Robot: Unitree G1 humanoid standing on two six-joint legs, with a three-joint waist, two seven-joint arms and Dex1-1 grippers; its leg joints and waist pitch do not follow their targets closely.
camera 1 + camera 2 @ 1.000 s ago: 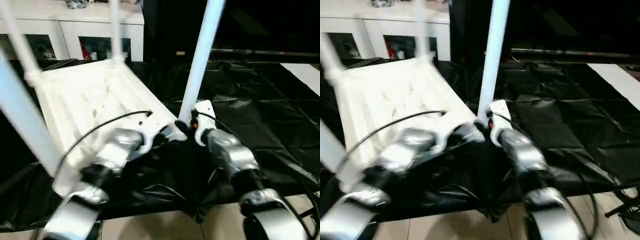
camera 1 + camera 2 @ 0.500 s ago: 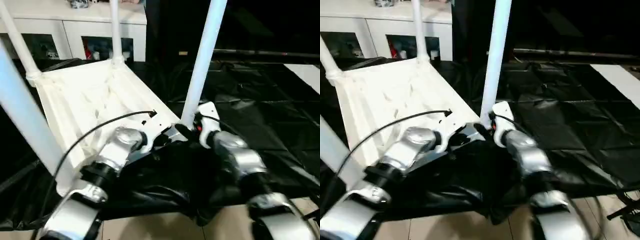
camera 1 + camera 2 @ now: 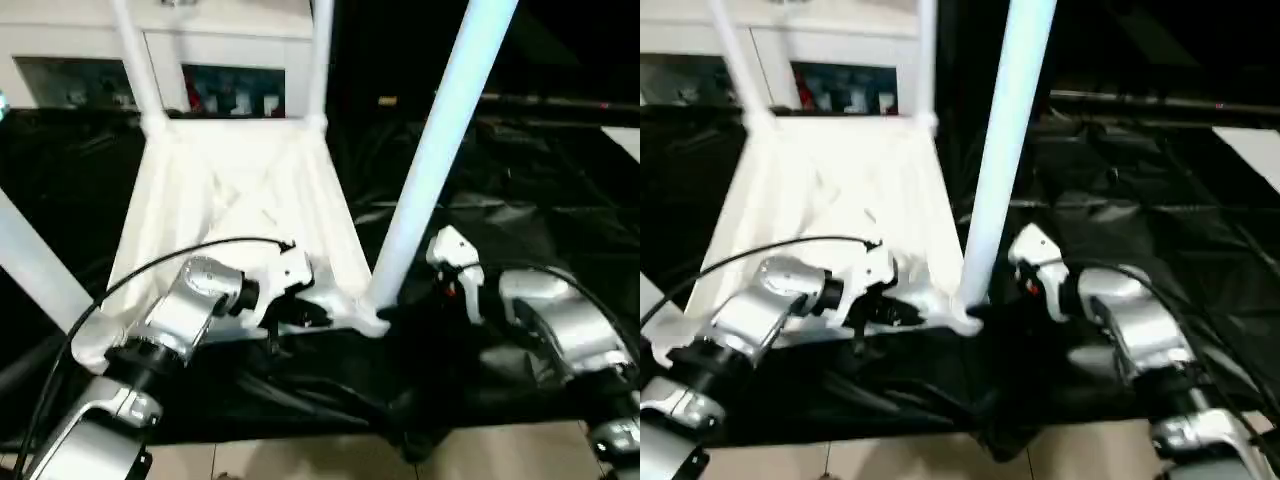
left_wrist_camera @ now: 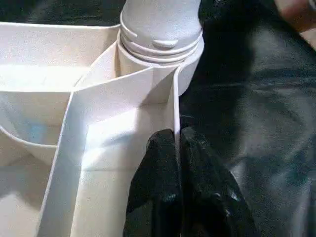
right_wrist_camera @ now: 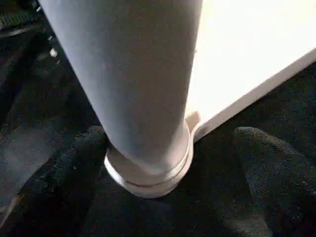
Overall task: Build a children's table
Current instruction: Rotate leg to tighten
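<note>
Lying upside down on the black-sheeted surface (image 3: 520, 215), the tabletop (image 3: 235, 200) shows its ribbed underside, with white legs standing up from its corner sockets. The near right leg (image 3: 440, 160) rises from the socket (image 3: 372, 318) at the tabletop's near right corner, and two more legs (image 3: 135, 60) stand at the far corners. The left claw (image 4: 177, 148) is clamped on the tabletop's thin near rim, its two black fingers (image 4: 158, 173) pressed together on either side of the wall, just beside the near right socket. The right claw (image 5: 170, 168) sits at the base of the near right leg with its fingers (image 5: 74, 168) wide apart, one on each side of the leg and neither touching it. A white cabinet (image 3: 220, 30) stands beyond the surface
</note>
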